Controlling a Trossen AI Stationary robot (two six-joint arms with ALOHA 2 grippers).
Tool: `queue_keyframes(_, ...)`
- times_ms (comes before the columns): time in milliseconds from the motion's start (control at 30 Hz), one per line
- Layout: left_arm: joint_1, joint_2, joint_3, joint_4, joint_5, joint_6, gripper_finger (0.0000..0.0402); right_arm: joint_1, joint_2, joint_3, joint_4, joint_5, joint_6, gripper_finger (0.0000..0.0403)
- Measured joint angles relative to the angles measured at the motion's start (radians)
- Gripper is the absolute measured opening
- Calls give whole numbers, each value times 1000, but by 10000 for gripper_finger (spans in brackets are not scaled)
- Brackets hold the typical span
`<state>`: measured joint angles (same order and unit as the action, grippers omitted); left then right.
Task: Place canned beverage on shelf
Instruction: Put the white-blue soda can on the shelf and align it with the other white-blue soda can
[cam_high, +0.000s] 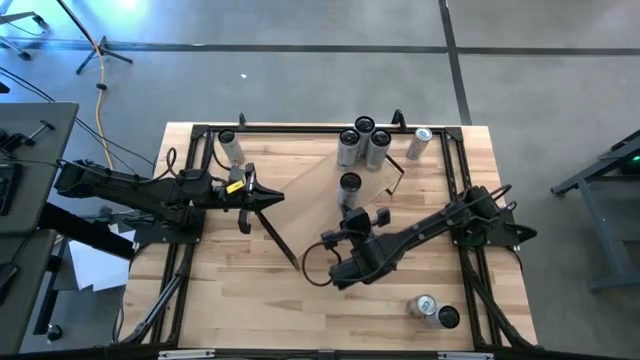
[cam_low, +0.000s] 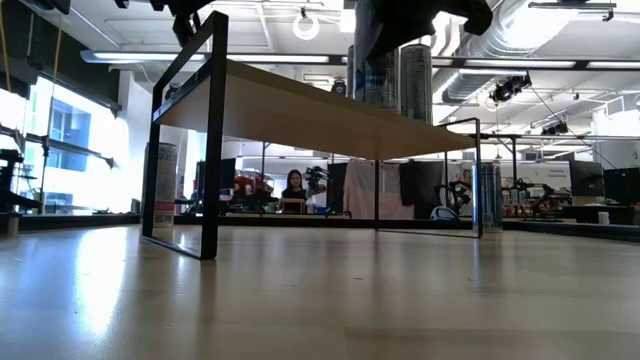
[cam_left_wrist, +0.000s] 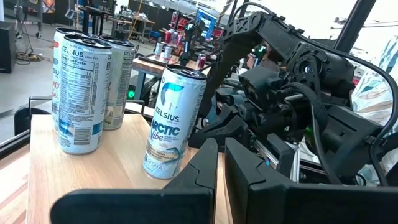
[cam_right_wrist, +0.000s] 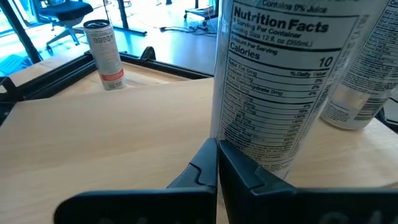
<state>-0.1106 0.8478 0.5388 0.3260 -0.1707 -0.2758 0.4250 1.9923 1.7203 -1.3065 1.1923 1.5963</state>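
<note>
Right wrist view first: our right gripper (cam_right_wrist: 217, 163) has its fingers pressed together and empty, tips just in front of an upright can (cam_right_wrist: 273, 81) standing on the shelf (cam_right_wrist: 124, 130). We judge this can already placed and let go. From above, the same can (cam_high: 350, 184) stands alone near the middle of the pale board, with the right gripper (cam_high: 362, 217) just beside it.

Beyond it, three more cans (cam_high: 363, 140) cluster at the shelf's far end, so we count four delivered.

Our left gripper (cam_high: 268, 197) hangs over the shelf's other end, jaws together too, holding nothing.

Work remains, as we read it: an upright can (cam_high: 419, 143) at the far right of the table (cam_high: 240, 300), a can (cam_high: 231, 147) at far left, and two cans (cam_high: 434, 310) standing at the near right, all off the shelf. We judge the task past halfway, with a push of the lone can toward the other three due next.
</note>
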Motion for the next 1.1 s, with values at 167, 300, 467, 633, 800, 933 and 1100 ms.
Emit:
queue_keyframes(167,0,0,0,0,0,0,3,-12,0,0,-2,0,0,0)
queue_keyframes(300,0,0,0,-8,0,-1,3,-21,0,0,-10,0,0,0)
queue_keyframes(467,0,0,0,-28,0,-1,3,-27,0,0,-41,-10,0,0)
queue_keyframes(633,0,0,0,-33,0,-1,3,-28,0,0,-82,-15,1,0)
queue_keyframes(800,0,0,0,-33,0,-1,3,-28,0,0,-177,-16,99,0)
queue_keyframes(933,0,0,0,-34,0,-1,3,-28,0,0,-266,-15,211,0)
queue_keyframes(1100,0,0,0,-36,0,-1,3,-28,0,-1,-252,-15,229,0)
